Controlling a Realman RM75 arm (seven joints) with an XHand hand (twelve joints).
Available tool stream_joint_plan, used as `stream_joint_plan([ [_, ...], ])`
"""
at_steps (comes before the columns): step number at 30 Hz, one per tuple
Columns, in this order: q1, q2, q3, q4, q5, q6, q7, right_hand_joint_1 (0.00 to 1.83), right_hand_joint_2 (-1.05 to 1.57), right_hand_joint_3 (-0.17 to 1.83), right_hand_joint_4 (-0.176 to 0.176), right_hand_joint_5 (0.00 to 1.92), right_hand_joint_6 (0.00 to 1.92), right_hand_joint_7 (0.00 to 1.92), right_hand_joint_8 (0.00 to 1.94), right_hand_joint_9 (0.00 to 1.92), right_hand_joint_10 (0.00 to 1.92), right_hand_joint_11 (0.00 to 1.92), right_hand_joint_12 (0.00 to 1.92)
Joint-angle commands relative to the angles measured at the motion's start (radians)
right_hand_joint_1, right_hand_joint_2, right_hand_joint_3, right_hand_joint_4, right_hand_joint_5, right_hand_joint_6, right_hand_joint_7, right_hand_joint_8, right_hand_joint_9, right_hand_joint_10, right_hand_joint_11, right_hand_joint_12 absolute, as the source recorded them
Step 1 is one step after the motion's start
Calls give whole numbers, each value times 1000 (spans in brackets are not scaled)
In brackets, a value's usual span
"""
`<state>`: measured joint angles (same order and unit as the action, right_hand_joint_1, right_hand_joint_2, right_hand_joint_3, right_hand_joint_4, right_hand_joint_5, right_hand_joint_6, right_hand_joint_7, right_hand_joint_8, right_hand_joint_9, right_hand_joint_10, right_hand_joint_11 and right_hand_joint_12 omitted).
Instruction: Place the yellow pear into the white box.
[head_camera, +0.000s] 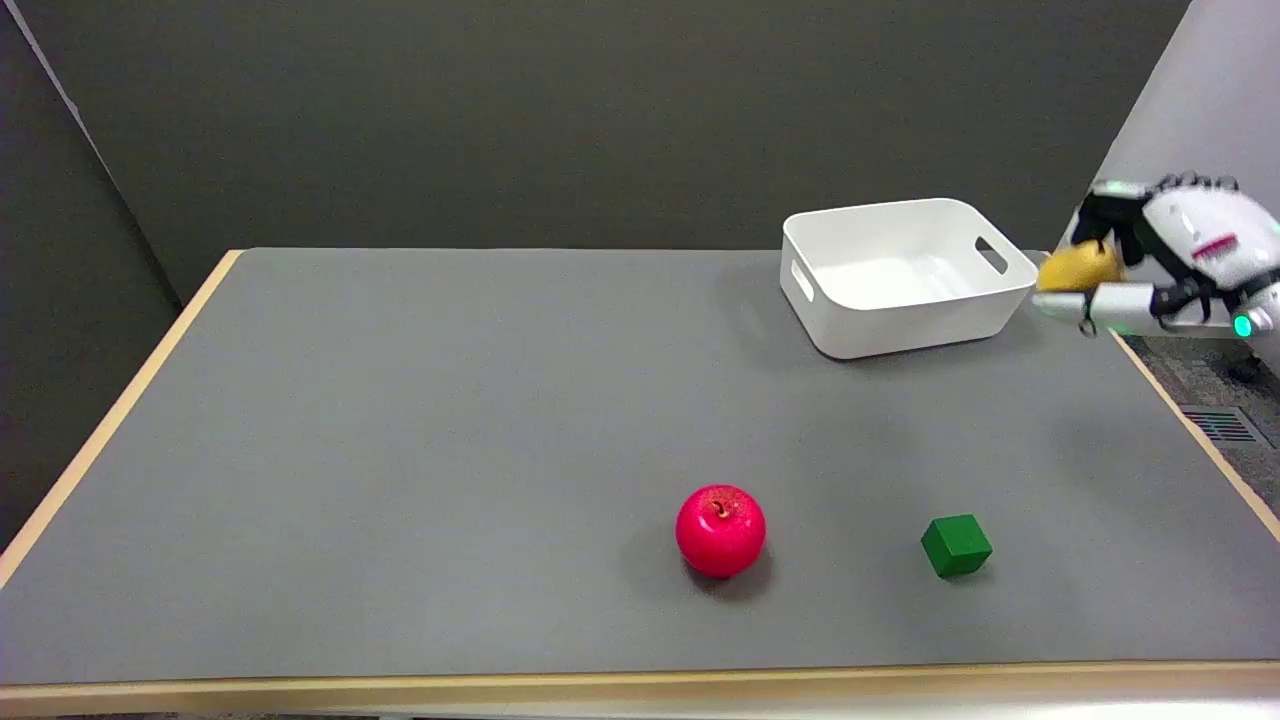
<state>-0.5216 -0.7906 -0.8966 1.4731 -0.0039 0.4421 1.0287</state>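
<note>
Grey desk (450, 420) is seen bearing a white box (905, 320) at two o'clock; just right of it, at three o'clock, the yellow pear (1078, 268) is held aloft, gripped by the right hand (1165, 260). A red apple (720, 530) and a green cube (956, 545) are set toward five o'clock.

Dark grey walls (560, 110) stand behind a wood-edged grey table (400, 420).

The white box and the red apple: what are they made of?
Box: likely moulded plastic, matte, with smooth rounded corners and cut-out handles. Apple: probably a plastic or wax fake; its red is uniform and glossy, with a bright highlight.
</note>
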Motion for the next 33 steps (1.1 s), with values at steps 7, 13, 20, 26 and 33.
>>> stream_joint_plan([
  [7, 711, 108, -544, -234, -84, -127, 3, 1188, 976, 560, -101, 659, 1456, 875, 1468, 877, 1740, 694, 1921],
  [13, 855, 72, -662, -372, -84, -116, 0, 1186, 980, 556, -97, 657, 1460, 873, 1466, 876, 1744, 694, 1921],
  [20, 986, 29, -798, -527, -84, -117, 8, 1186, 980, 554, -95, 658, 1459, 872, 1465, 877, 1744, 694, 1921],
  [26, 1064, -32, -852, -684, -84, -93, 8, 1186, 994, 520, -94, 661, 1444, 874, 1451, 884, 1729, 674, 1921],
  [33, 1094, -65, -877, -756, -84, -58, 8, 1187, 1009, 490, -97, 657, 1439, 871, 1448, 887, 1727, 645, 1921],
])
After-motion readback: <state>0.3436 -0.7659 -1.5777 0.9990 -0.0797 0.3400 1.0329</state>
